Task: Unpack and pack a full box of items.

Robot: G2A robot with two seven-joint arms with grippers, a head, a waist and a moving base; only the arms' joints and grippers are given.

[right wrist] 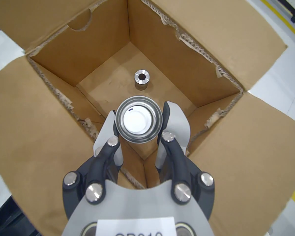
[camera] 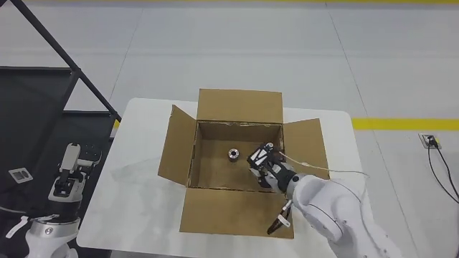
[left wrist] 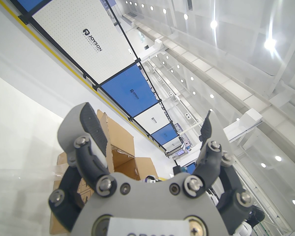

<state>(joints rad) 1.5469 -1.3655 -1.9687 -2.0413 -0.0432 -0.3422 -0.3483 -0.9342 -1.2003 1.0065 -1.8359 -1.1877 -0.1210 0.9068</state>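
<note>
The right claw (right wrist: 139, 117) was clamped on 1 upright can (right wrist: 138, 121), long axis vertical, inside the box (right wrist: 177, 57). A small metal cylinder (right wrist: 141, 78) stood on the box floor just beyond. The left claw (left wrist: 147, 121) hung with its fingers apart, well outside the box.

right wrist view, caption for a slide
Right tool gripping a white-capped metal can inside the open cardboard box, small metal cylinder on its floor.

Factory hall: partition panels (left wrist: 83, 37), floor tape (camera: 401, 123)
</note>
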